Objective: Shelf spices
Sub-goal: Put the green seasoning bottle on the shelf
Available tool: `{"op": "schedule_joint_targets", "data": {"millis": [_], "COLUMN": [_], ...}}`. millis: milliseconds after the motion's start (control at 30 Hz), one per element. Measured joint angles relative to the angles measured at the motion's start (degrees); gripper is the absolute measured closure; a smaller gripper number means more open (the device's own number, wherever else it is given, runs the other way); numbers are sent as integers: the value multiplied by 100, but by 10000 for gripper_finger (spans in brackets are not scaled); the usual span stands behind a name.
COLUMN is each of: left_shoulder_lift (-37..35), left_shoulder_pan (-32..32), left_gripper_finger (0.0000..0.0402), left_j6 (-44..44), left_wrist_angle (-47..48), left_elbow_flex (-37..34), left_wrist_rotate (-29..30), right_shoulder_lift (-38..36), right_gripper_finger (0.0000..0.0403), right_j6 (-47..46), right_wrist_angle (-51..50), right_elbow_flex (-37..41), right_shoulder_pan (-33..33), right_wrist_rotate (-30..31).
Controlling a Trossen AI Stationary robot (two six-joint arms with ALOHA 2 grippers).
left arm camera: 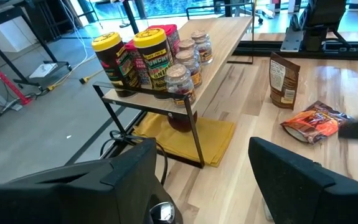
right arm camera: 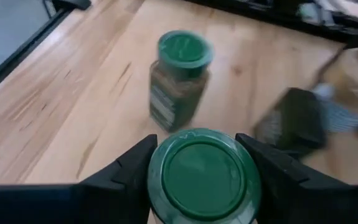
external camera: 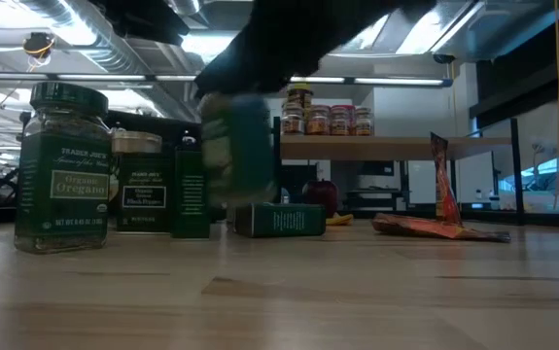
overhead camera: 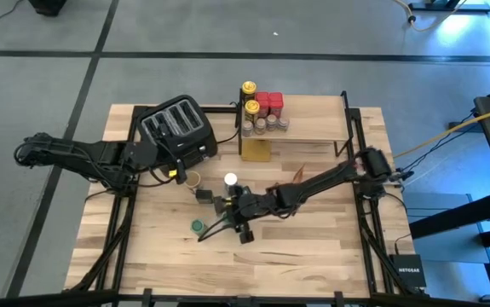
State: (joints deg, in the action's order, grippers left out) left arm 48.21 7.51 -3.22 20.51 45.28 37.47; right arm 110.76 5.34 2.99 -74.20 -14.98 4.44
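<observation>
My right claw [right arm camera: 194, 163] is pinching a jar with a green lid [right arm camera: 197, 175]; my two dark fingers [right arm camera: 126, 171] press against its sides, one on each side, just under the lid. In the high view this claw [overhead camera: 227, 205] is over the middle of the worktop [overhead camera: 313, 256], and my right arm reaches to it low and almost flat from the right edge, slanting toward the left. In the low view the held jar [external camera: 235, 156] is blurred and hangs above the wood, not touching it.

Around the claw the room is tight. A second green-lid jar [right arm camera: 177, 78] stands upright near it on the wood, and a dark green tin [external camera: 279, 219] lies on its side just beside. A white-lid jar [overhead camera: 230, 180] is near as well. Toward the front edge the worktop is bare, and the right part has only two foil packets [left arm camera: 312, 121], one standing and one lying flat.

My left claw [left arm camera: 200, 177] is spread and holds nothing. It waits near the black toaster [overhead camera: 178, 128], at the left back part, and looks toward the shelf [left arm camera: 222, 53].

The shelf stands at the back edge. On its left end there are two yellow-lid tins [left arm camera: 150, 56], red-lid ones [overhead camera: 270, 102] and small glass jars [left arm camera: 180, 81], all upright and close together. The rest of the plank is free.
</observation>
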Motion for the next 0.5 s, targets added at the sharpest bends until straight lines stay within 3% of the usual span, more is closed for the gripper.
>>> {"op": "schedule_joint_targets", "data": {"millis": [200, 500], "left_shoulder_lift": [0, 0], "left_shoulder_pan": [0, 0], "left_gripper_finger": [153, 153], "left_j6": [-3, -3], "left_wrist_angle": [2, 37], "left_elbow_flex": [0, 0], "left_wrist_rotate": [0, -2], "right_shoulder_lift": [-934, -2529], "right_gripper_finger": [200, 200], "right_j6": [78, -42], "right_wrist_angle": [-1287, -2663], "right_elbow_flex": [-1, 122], "right_shoulder_pan": [0, 4], "right_wrist_rotate": [552, 1955]}}
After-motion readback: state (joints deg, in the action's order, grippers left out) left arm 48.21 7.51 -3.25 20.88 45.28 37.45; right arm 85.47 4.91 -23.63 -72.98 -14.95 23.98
